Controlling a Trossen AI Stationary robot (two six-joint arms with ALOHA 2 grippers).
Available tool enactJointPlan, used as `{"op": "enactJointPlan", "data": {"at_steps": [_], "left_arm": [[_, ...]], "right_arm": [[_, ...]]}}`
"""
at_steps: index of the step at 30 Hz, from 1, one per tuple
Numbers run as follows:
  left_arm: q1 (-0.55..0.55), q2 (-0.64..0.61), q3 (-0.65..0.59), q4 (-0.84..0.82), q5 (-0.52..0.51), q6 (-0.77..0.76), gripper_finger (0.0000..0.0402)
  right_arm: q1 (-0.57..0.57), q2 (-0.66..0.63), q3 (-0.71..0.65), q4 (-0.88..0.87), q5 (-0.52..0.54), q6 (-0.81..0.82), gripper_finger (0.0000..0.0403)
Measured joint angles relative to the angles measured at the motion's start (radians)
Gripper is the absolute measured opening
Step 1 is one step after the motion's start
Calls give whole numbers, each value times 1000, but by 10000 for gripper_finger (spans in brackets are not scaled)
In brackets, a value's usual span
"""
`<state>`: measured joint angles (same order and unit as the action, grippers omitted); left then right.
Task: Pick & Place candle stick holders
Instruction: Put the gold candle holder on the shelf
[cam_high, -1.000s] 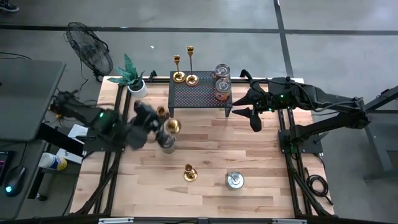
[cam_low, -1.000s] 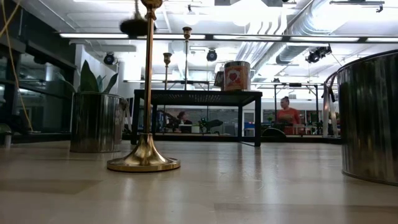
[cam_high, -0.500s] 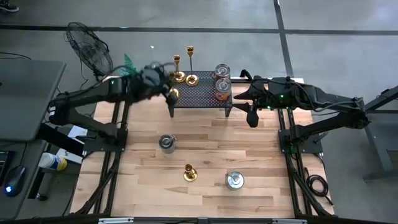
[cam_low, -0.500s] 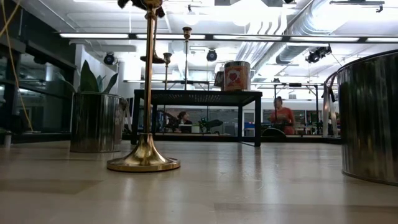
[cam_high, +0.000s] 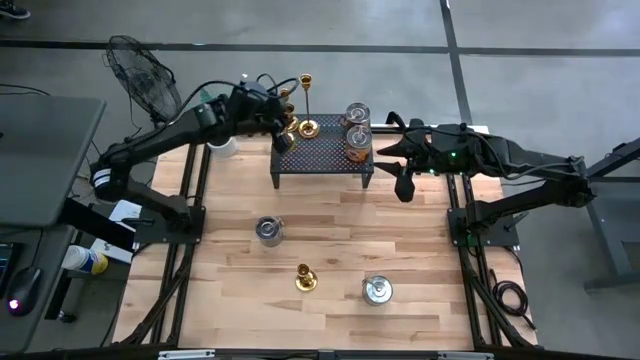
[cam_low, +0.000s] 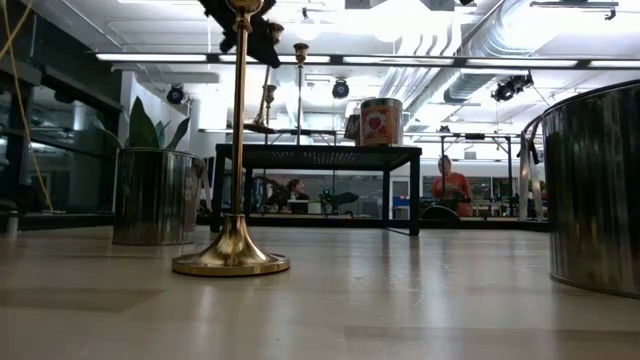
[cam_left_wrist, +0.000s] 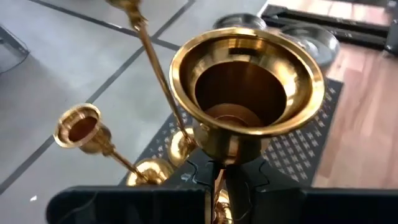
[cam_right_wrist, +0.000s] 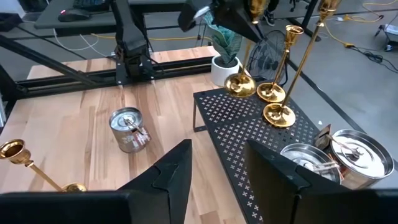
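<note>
A black perforated shelf stands at the table's far side. Two gold candle stick holders, a tall one and a shorter one, stand on their bases at its left end. My left gripper hovers over that end, shut on a third holder, whose base hangs tilted just above the shelf. Another holder stands on its base on the table, near the front. My right gripper waits open beside the shelf's right end, with nothing between its fingers. My left gripper pinches the held holder's slim stem between its two fingers, just under the wide flared end that faces the wrist camera. The fingers slant down from the table's left. The holder hangs tilted, lifted clear of the shelf.
Two tins stand on the shelf's right end. Two more tins stand on the wooden table. A white plant pot sits at the far left corner, under my left arm. A fan stands on the floor beyond.
My left gripper has swung from above the table's left middle toward the far edge, carrying the holder, and now hangs over the shelf's left end. Its wrist has rolled on the way, and the holder now hangs tilted beside the two standing ones.
</note>
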<state>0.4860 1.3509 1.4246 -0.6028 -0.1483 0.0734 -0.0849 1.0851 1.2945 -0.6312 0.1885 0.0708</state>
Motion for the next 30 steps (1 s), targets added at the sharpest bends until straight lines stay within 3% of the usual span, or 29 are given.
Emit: {"op": "enactJointPlan", "data": {"at_steps": [5, 16, 21, 30], "left_arm": [[57, 25, 0, 31, 51, -1, 9], [76, 30, 0, 28, 23, -55, 9], [30, 29, -10, 38, -83, -75, 9], [-60, 17, -79, 109, -155, -153, 9]], "right_arm": [[0, 0, 0, 0, 1, 2, 140], [0, 0, 0, 0, 23, 0, 140], [0, 0, 0, 0, 48, 0, 140], [0, 0, 0, -7, 48, 0, 140]]}}
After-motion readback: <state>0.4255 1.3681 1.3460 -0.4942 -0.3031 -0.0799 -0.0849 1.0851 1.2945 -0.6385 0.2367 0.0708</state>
